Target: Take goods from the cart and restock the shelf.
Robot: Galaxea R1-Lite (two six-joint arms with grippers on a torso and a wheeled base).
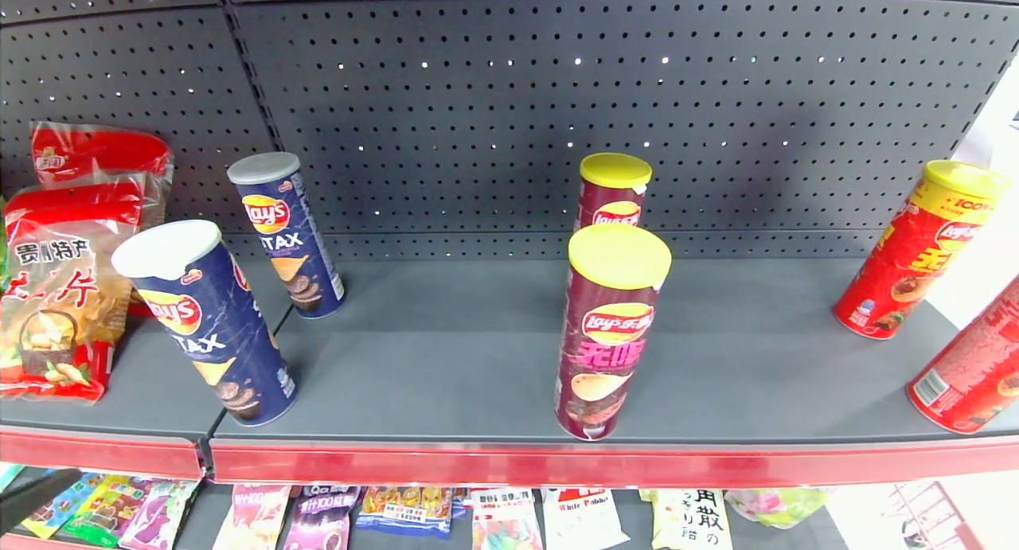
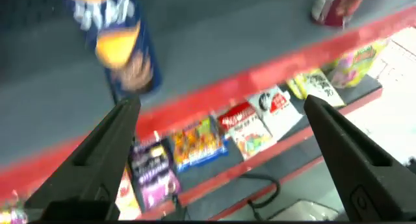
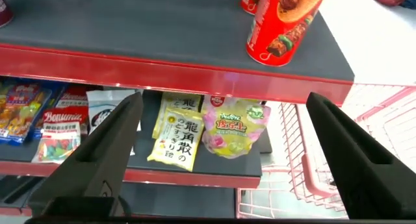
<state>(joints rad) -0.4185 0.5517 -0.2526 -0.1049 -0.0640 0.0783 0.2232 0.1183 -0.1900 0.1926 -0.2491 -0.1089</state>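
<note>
The left gripper (image 2: 221, 102) is spread wide, with nothing between its fingers (image 2: 107, 143) and nothing touching them. It hangs in front of the shelf (image 1: 478, 359), level with the red front lip (image 2: 273, 65). It faces the front blue can (image 2: 120, 42) and the packets (image 2: 195, 143) on the lower board.

The right gripper (image 3: 224, 97) is just as wide and also holds nothing. It is out in front of the shelf's right end, below the front red can (image 3: 283, 23) and facing a yellow packet (image 3: 179, 136) and a green packet (image 3: 234, 126) on the lower board. The pink wire cart (image 3: 304, 182) is beside it, to the right of the shelf. The wrist views do not show how either arm is bent.

In the head view six cans stand upright on the grey board, in three pairs.
- **Blue:** two cans with white lids, one at the front lip (image 1: 211, 327) and one near the back panel (image 1: 286, 235).
- **Maroon:** two cans with yellow lids in the middle, one in front (image 1: 609, 335) and one straight behind it (image 1: 613, 192).
- **Red:** two cans at the right end, the far one (image 1: 915, 251) with a yellow lid and the near one (image 1: 967, 367) cut off by the picture's edge.

Red snack bags (image 1: 60, 295) lean at the far left. No can touches another.
</note>
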